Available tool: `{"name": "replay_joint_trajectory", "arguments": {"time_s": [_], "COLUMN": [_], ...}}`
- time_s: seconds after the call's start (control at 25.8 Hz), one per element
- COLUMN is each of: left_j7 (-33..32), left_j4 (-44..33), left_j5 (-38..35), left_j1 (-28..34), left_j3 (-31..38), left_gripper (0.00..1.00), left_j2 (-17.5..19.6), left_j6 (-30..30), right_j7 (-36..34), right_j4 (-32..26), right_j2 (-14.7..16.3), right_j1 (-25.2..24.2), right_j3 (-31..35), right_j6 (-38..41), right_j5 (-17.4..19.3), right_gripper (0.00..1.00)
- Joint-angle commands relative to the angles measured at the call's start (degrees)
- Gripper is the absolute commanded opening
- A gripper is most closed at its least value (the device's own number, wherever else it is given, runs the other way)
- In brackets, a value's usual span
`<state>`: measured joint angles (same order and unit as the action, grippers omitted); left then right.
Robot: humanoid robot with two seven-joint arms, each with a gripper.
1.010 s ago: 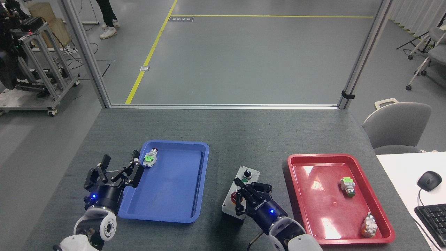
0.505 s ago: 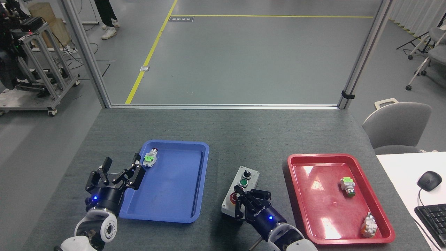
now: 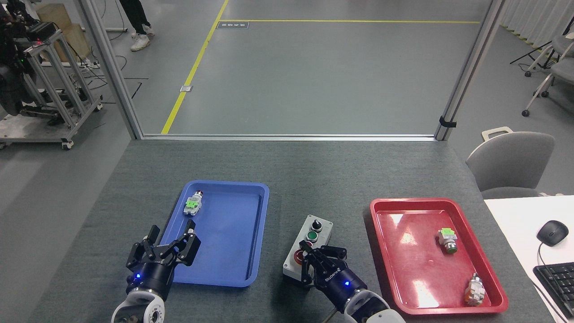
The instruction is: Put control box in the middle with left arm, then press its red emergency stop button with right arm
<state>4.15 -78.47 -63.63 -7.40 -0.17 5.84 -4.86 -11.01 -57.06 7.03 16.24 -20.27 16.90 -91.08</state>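
The control box point(image 3: 314, 233) lies on the bare grey felt between the two trays, its black knob and green button at the far end. My right gripper point(image 3: 322, 251) hangs over the box's near end with its fingers closed and nothing held. Its left finger sits right beside the red emergency stop button point(image 3: 297, 258), which shows only in part. My left gripper point(image 3: 172, 233) is open and empty over the near left corner of the blue tray point(image 3: 251, 233), well away from the box.
A small silver-and-green push-button part point(image 3: 192, 204) lies at the blue tray's far left. Two more button parts point(image 3: 447, 237) point(image 3: 475, 290) lie in the red tray point(image 3: 381, 251). A white desk with mouse point(image 3: 552, 232) and keyboard stands at the right, and a grey chair point(image 3: 511, 163) behind it.
My left arm has drawn back toward me and to the right, from the blue tray's far left side to its near left corner. My right gripper has slid slightly toward me over the box.
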Motion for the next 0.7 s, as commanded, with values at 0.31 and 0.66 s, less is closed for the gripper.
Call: {"name": "replay_joint_trajectory", "arguments": {"time_s": [0.31, 0.66], "left_j7": [0.24, 0.24], "left_j4": [1.03, 1.03], "left_j5": [0.43, 0.43], "left_j1": [0.2, 0.2], "left_j3": [-0.01, -0.01], "left_gripper": [1.0, 1.0], "left_j2": [-0.83, -0.83], "left_j6": [0.03, 0.03], "right_j7": [3.62, 3.71], "right_j4": [-11.32, -13.69], "right_j2": [-0.26, 3.34], "right_j1": [1.77, 2.04], "right_j3": [16.84, 33.9], "right_j6": [-1.25, -3.01], "right_j5": [7.23, 11.98], "right_gripper": [1.0, 1.0]}}
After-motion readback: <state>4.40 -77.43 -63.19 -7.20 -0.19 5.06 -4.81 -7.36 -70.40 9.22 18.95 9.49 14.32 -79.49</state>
